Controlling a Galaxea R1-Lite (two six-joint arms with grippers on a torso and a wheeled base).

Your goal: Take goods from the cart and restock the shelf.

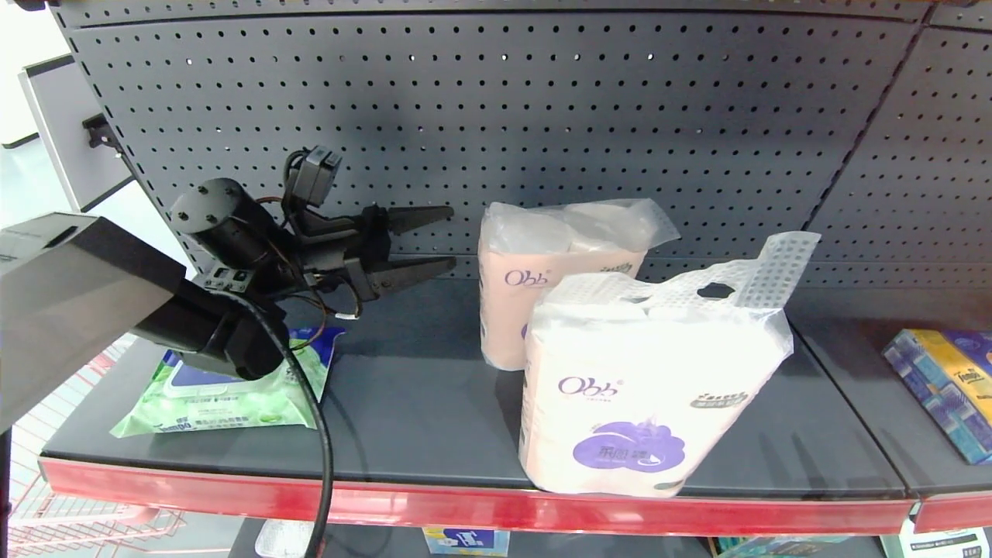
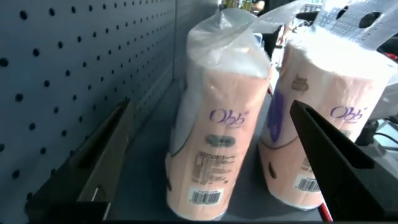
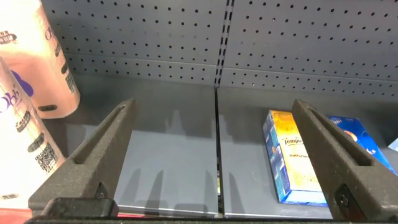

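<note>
- Head view: close, looking forward and down on the shelf [image 1: 434,403]; left tool [image 1: 453,236] at 9 o'clock.
- Left wrist view: facing the rear roll pack [image 2: 214,124] from a short distance, shared with head view.
- Right wrist view: low over the shelf, facing the pegboard [image 3: 280,37]; tissue box [image 3: 292,155] also shared.

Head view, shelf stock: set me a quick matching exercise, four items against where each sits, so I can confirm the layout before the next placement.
Items:
1. wet wipes pack
2. front toilet paper pack
3. rear toilet paper pack
4. tissue box

Places:
A. on the next shelf bay to the right
B. upright at the red front edge
C. lying flat at the left end of the shelf
D. upright close to the pegboard

Pairs: 1-C, 2-B, 3-D, 4-A
</note>
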